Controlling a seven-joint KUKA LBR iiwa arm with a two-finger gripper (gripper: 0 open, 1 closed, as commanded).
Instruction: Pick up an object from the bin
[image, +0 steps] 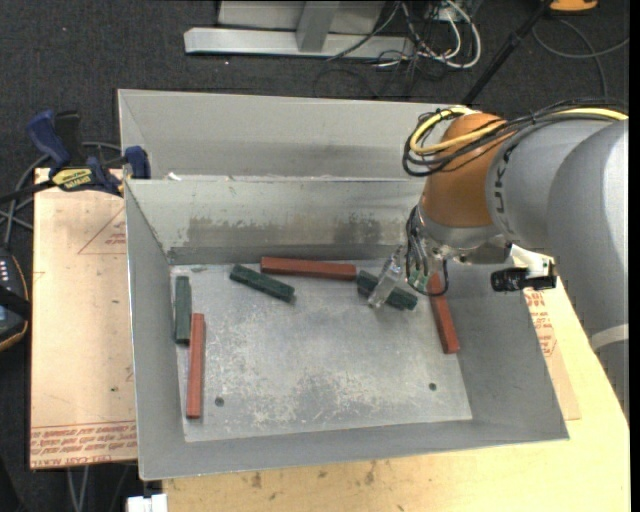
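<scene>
End effector (384, 290) over short dark-green rectangular bar (404, 299).

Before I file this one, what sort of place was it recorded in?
Probably a robotics lab test cell: a robot arm reaches into a grey metal bin holding coloured bars, with dark carpet and loose cables on the floor beyond.

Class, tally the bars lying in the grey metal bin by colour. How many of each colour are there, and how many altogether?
Red-brown flat bars: 3
Dark green flat bars: 3, one under the gripper
Total: 6
</scene>
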